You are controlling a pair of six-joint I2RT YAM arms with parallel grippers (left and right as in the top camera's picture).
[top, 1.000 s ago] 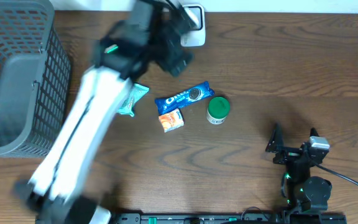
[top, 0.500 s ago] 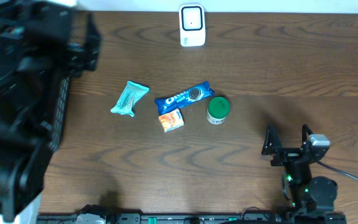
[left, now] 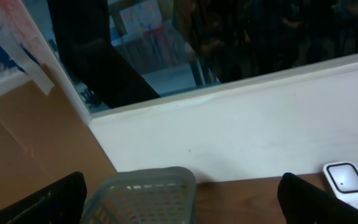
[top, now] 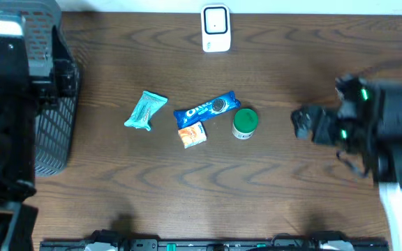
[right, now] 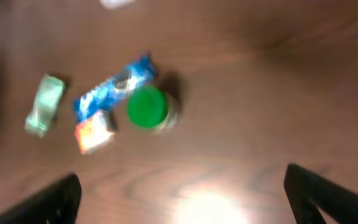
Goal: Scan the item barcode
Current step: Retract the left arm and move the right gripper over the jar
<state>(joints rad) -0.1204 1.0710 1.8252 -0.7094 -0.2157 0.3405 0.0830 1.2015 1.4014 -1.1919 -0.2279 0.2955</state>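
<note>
While left gripper (left: 179, 202) and right gripper (right: 188, 199) jaws stand spread, the Oreo pack (top: 206, 108) lies left of the green-lidded jar (top: 245, 122).

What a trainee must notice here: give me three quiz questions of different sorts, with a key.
1. True or false: the green-lidded tub sits inside the grey basket.
2. Which lies closest to the orange packet? A) teal wrapper B) blue Oreo pack C) white scanner
3. Fill in: the right gripper is ____ and holds nothing.
Key: 1 false, it stands on the table; 2 B; 3 open.
</note>
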